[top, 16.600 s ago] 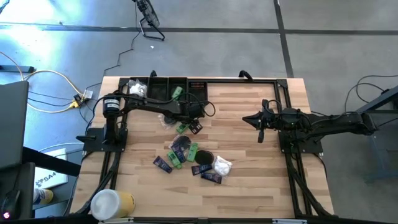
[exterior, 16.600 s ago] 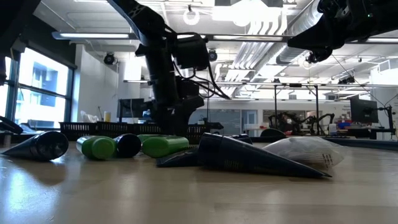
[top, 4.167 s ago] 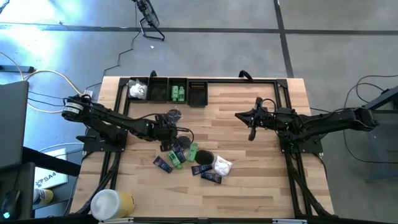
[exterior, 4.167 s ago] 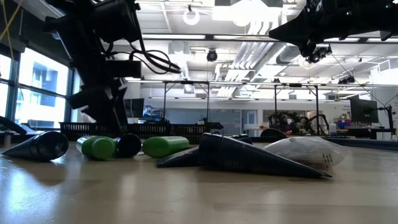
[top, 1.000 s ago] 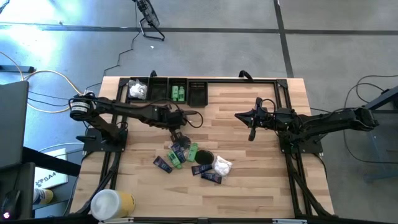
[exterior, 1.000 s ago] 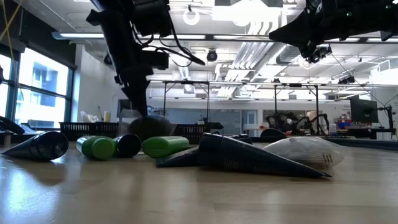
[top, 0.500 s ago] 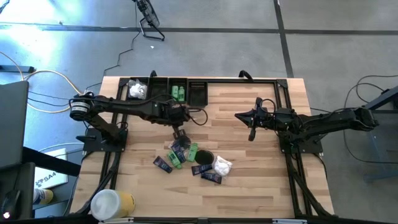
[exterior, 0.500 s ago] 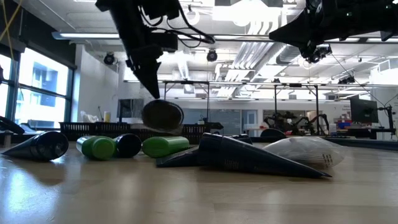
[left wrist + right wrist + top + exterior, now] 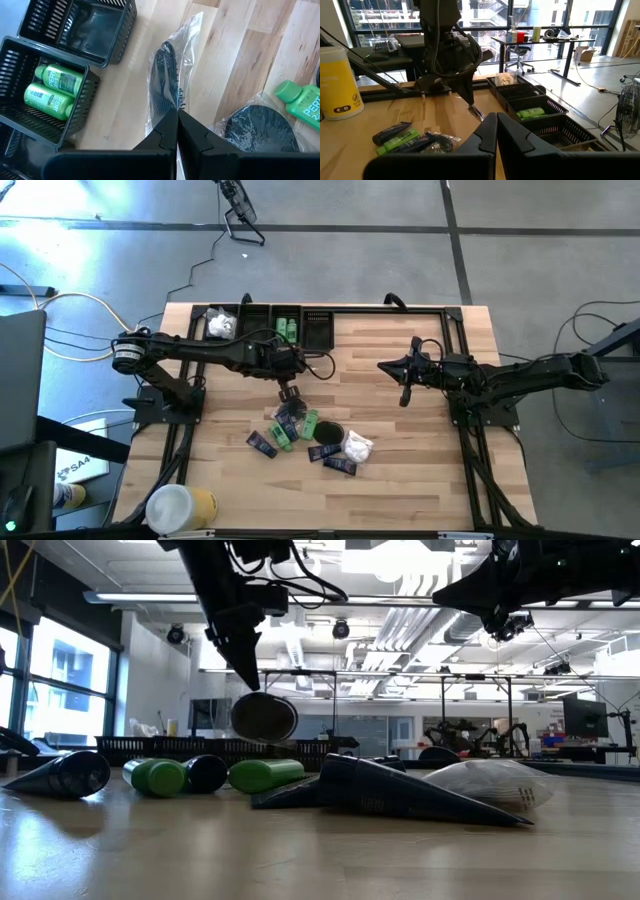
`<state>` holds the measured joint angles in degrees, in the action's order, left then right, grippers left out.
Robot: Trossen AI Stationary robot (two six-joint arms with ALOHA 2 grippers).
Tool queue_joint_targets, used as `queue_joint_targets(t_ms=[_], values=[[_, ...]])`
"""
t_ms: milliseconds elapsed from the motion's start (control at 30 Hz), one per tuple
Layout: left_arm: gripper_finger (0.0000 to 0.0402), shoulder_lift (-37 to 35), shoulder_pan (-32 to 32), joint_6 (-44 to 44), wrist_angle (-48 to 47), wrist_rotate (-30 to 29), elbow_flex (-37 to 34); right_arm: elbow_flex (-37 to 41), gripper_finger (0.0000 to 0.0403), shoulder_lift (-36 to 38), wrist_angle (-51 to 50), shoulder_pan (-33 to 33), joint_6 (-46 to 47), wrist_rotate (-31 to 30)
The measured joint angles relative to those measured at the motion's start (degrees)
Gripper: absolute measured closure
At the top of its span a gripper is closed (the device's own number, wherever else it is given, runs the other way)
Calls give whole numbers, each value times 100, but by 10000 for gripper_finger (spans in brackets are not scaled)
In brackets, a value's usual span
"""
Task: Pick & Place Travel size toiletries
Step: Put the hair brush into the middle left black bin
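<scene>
My left gripper (image 9: 290,392) is shut on a round black disc (image 9: 263,717) in a clear plastic wrap, above the table's middle left. Below it lies the pile of toiletries: green bottles (image 9: 310,423), dark sachets (image 9: 262,444), another black disc (image 9: 255,127) and a white packet (image 9: 358,446), all flat on the wood. Two green bottles (image 9: 52,87) lie in a black basket compartment (image 9: 286,328) at the far edge. My right gripper (image 9: 404,394) hangs shut and holding nothing over the table's right half. My left gripper pinches the wrapped disc by its upper rim (image 9: 170,106) between its two fingers (image 9: 247,672). The fingers come from above, pointing down. The disc hangs below them, on edge and a little tilted, lifted clear of the table and the pile.
A row of black baskets (image 9: 265,325) stands along the far left edge; one holds a white packet (image 9: 220,325), another (image 9: 95,22) has nothing in it. A large white-and-yellow cylinder (image 9: 180,507) stands at the near left corner. Bare wood lies between the pile and the baskets.
My left gripper has closed and risen. The wrapped disc has come up off the pile and now hangs clear above the table.
</scene>
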<state>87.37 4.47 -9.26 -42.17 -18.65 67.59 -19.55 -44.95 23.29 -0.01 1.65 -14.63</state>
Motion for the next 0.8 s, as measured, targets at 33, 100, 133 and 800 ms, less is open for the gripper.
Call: queue_joint_targets(t_ms=[33,100,133,800], values=[[401,0,0,0,2,-2,0,0,398,0,0,2,0,0],[401,0,0,0,18,-6,0,0,398,0,0,0,0,1],[401,0,0,0,41,-7,0,0,398,0,0,0,0,0],[401,-451,182,160,-26,-942,2,2,398,0,-42,1,0,3]])
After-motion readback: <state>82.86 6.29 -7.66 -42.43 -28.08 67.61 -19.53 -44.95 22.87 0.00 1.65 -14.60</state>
